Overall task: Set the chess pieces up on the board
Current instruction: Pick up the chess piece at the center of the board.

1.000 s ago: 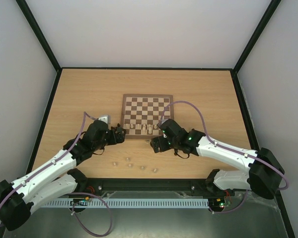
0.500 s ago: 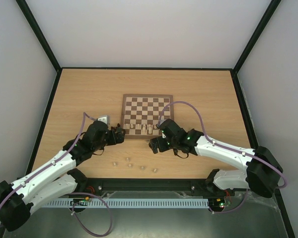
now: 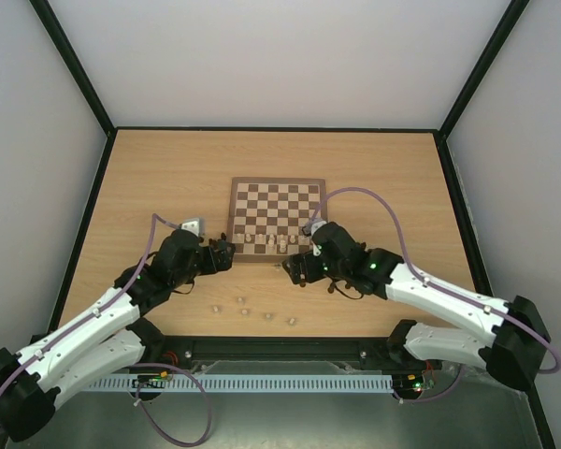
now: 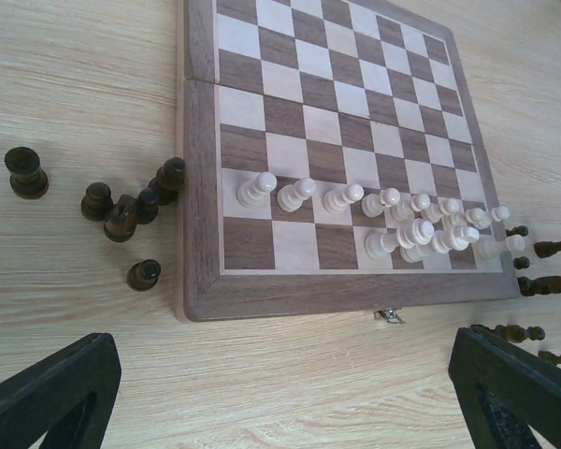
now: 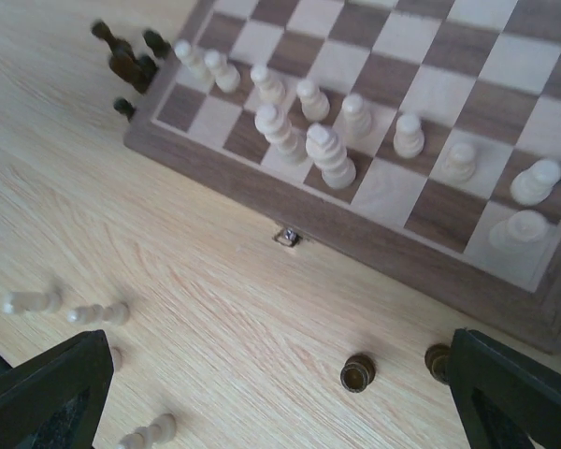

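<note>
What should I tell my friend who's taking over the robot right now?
Left gripper: open, empty, by the board, at its near-left corner.
Right gripper: open, empty, just off its near edge.
Done: a row of cream pawns stands on the board, with a few bigger cream pieces on the nearest row.
Left: loose cream pieces lie on the table; the dark pieces are all off the board, beside its two near corners.
</note>
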`<state>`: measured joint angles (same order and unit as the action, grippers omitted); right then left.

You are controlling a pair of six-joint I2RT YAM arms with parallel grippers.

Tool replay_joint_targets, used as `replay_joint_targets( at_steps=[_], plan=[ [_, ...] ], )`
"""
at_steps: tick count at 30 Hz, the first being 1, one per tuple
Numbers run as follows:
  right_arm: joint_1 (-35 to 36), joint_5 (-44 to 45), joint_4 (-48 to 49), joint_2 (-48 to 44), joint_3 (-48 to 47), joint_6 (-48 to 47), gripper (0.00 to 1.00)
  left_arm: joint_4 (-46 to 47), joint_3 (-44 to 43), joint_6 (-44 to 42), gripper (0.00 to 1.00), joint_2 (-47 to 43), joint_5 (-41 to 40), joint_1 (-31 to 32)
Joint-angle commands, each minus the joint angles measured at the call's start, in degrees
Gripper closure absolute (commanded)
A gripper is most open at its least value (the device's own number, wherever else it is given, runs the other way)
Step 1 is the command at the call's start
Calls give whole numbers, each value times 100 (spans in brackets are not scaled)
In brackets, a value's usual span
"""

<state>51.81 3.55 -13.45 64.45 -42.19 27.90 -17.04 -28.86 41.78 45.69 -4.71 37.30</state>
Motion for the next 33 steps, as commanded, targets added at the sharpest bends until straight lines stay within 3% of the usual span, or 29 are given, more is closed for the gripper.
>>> replay_joint_targets(
  at_steps=[1,5,9,11,17,24,33],
  plan=[
    [5,346,-157,-480,107,66,1,148,57,0,1,-87,-72,-21],
    [5,63,-114,-407,36,-26,1,281,-2,-69,0,-5,-72,-21],
    [69,-791,-98,49,-103,-180,15,309,-85,-80,1,2,-34,-21],
    [291,-836,-236,349,-276,-237,17,262,-110,-70,1,-54,17,-17],
    [1362,-224,-682,1317,-902,-217,19,9,197,124,1,-618,60,-21],
    [2156,299,-1047,2332,-1771,-30,37,-304,524,519,0,-1569,169,31],
    [2597,695,-1487,3354,-2515,226,60,-440,564,694,1,-2190,272,49]
  ],
)
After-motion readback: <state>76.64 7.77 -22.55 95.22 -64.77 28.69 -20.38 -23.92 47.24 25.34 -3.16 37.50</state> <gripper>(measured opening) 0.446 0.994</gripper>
